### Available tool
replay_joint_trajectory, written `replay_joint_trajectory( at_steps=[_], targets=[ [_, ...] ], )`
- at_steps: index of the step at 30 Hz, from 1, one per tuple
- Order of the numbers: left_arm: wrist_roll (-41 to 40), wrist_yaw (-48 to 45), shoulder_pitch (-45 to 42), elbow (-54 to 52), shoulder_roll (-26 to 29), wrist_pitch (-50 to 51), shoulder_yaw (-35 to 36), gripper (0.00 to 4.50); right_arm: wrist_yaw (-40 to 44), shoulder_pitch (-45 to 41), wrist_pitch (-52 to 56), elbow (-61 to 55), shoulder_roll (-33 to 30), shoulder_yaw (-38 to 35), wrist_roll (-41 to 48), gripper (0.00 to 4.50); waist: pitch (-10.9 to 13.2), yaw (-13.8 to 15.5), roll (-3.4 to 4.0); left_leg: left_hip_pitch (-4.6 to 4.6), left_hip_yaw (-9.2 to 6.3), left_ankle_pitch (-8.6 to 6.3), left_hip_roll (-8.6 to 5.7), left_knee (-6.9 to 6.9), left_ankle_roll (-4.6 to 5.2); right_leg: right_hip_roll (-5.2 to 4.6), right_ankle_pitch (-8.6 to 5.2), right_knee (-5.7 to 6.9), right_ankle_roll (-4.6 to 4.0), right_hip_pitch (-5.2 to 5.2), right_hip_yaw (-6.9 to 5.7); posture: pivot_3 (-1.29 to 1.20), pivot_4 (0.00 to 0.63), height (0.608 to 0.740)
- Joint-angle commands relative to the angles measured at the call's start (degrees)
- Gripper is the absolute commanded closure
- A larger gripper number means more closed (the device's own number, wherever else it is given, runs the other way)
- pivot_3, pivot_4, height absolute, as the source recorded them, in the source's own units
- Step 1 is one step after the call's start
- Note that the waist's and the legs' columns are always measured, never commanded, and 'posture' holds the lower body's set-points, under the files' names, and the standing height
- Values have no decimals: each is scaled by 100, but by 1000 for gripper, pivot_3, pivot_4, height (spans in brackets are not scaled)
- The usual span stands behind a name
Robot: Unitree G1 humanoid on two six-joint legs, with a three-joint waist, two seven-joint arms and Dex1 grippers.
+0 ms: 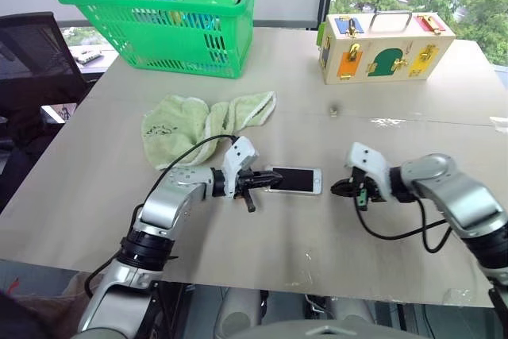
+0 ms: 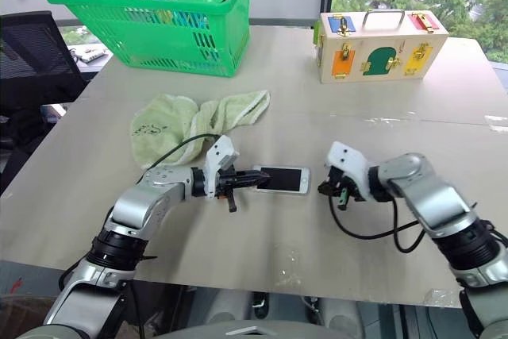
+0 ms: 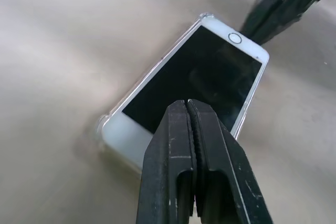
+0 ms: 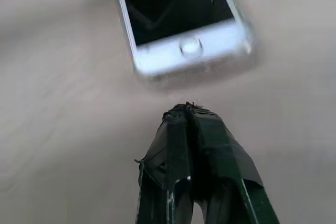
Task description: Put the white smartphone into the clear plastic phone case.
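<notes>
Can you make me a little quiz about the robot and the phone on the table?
1. True or false: the phone lies screen up on the table.
2. Which hand rests its shut fingers over the phone's end? A) left hand B) right hand
3. Fill in: the clear rim around the phone is the ____.

Key:
1. True.
2. A; the right hand is shut too, but apart from the phone, by its home-button end.
3. Case; the phone looks already seated in it.
</notes>
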Motion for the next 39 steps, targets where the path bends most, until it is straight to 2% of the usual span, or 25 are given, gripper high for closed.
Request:
replay_joint_trajectory(
  at_steps=[1, 5, 11, 18, 32, 39],
  targets=[
    [45, -1, 60, -5, 28, 48, -61, 4446, 14, -101, 134, -473, 118, -286, 432, 4500, 4, -7, -1, 0, -1, 0, 0, 0, 0, 0, 0, 0, 0, 0, 0, 0, 150, 740],
    [40, -38, 63, 10, 41, 4, -65, 4446, -213, -136, 168, -521, 388, -144, 498, 4500, 9, -12, -1, 2, -9, 0, 5, -4, 0, 4, 0, 0, 0, 0, 1, 0, 150, 740],
    [24, -361, 187, -89, 159, -311, -112, 4446, -412, -130, -148, -155, 421, 537, 10, 4500, 18, -12, -2, -1, 3, 0, 0, -3, 0, 3, 0, 0, 1, -2, -1, 0, 150, 740],
    [112, -471, 280, -74, 218, -515, -193, 4446, -311, -69, -378, 208, 215, 802, -187, 4500, 18, -1, -2, 5, -3, -1, 1, -2, -3, -2, 0, -1, 0, 0, -3, 0, 150, 740],
    [324, -589, 188, 296, 182, -962, -264, 4446, -152, -344, -352, 966, 454, 1645, -569, 4500, 1, -19, -8, 21, -4, -3, 4, 0, -5, 0, 1, 0, 0, 13, -4, 0, 150, 740],
    [346, -562, 241, 274, 178, -969, -228, 4446, -462, -108, -506, 920, 596, 1279, -614, 4500, -36, -22, -26, 35, -12, -15, 10, -1, -26, -4, 1, 0, -1, 25, -2, 0, 150, 740]
  ],
)
